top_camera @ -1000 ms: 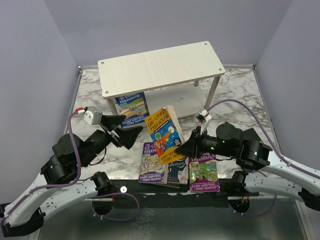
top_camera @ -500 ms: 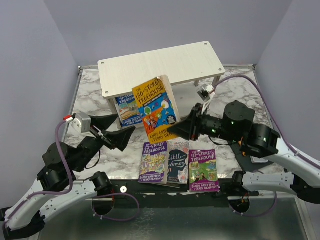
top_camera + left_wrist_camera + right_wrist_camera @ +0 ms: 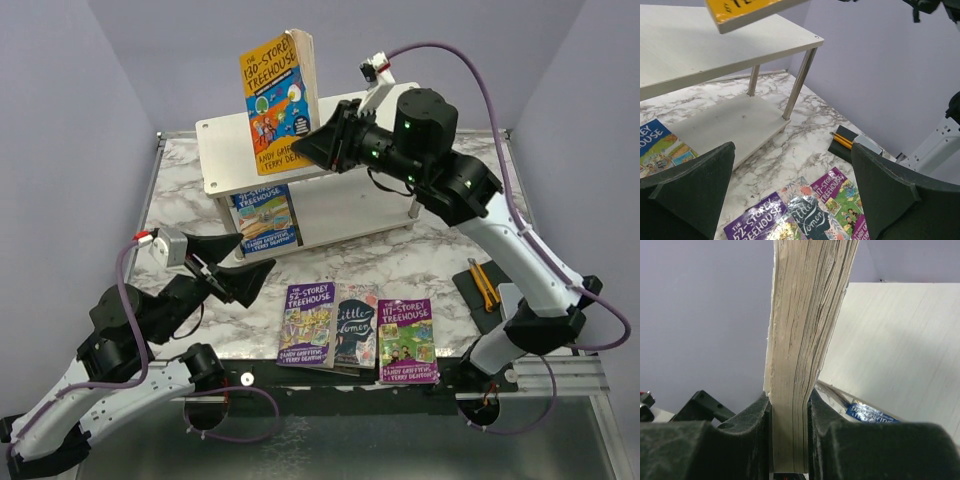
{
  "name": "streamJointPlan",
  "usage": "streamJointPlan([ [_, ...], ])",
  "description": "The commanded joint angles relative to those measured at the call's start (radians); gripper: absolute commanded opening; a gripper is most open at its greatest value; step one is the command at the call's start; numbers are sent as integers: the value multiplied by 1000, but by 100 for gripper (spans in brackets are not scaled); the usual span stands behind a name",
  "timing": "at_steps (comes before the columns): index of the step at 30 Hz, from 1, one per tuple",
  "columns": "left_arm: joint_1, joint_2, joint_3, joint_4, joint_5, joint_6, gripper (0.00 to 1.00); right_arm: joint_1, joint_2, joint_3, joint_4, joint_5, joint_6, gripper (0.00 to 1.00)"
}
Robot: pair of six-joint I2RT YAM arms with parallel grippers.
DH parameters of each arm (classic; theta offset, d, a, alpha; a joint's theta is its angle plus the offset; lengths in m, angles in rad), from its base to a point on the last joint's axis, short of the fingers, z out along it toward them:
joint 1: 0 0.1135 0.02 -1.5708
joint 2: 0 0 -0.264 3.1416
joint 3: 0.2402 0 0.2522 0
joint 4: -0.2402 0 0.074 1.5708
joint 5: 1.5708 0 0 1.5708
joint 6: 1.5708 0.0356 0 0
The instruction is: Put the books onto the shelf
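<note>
The orange "130-Storey Treehouse" book point(image 3: 278, 92) is held upright in the air above the left part of the shelf point(image 3: 228, 160), its front cover turned toward the top camera. Its page edge is clamped between the fingers point(image 3: 752, 440) of the right gripper point(image 3: 312, 146), and in the right wrist view the pages are seen squeezed tight between the two pads, with the pale top board behind. A blue Treehouse book point(image 3: 265, 218) lies flat on the lower board, under the left end of the top board. Three books are laid flat side by side near the front edge of the marble table point(image 3: 440, 250): a purple "52-Storey Treehouse" point(image 3: 308, 322), "Little Women" point(image 3: 355, 330) and a purple "117-Storey Treehouse" point(image 3: 406, 340). The left gripper point(image 3: 255, 252) is held over the table just left of this row, its fingers spread wide apart with nothing between them.
</note>
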Motion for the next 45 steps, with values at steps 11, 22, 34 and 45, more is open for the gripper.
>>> streamJointPlan([
  [11,1,73,147,-54,70,-107,99,-181,237,224,5,-469,239,1],
  [22,1,167,259,-17,39,-101,99,-249,310,191,16,-610,353,1],
  [34,1,218,301,-11,33,-117,99,-255,408,216,18,-628,410,6],
  [45,1,225,289,-10,25,-124,99,-255,372,165,5,-544,388,36],
])
